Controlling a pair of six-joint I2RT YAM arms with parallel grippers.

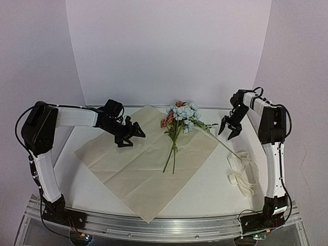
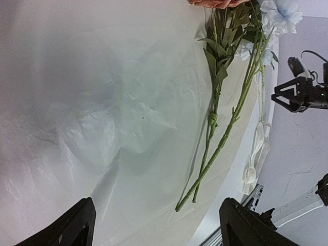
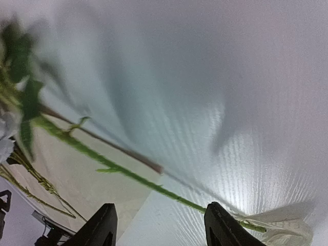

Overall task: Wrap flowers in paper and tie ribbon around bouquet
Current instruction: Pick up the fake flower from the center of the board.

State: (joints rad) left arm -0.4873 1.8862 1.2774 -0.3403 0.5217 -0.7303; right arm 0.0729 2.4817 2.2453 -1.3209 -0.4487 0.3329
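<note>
The tan paper (image 1: pixel 138 164) lies flat like a diamond on the table. On its far right part lie the flowers (image 1: pixel 180 115), blue and pink blooms away from me, stems (image 2: pixel 215 138) pointing at the near edge. One long stem (image 3: pixel 154 187) runs right, off the paper, to the cream ribbon (image 1: pixel 243 171), which lies bunched on the table. My left gripper (image 1: pixel 138 130) hovers open over the paper left of the blooms. My right gripper (image 1: pixel 229 132) hangs open above the long stem, gripping nothing. A wrapped bouquet is out of view.
The white table (image 1: pixel 215 189) ends in a metal rail (image 1: pixel 169 225) at the near edge, where both arm bases are bolted. White walls close in the back and both sides. In the left wrist view the right gripper (image 2: pixel 297 95) shows beyond the flowers.
</note>
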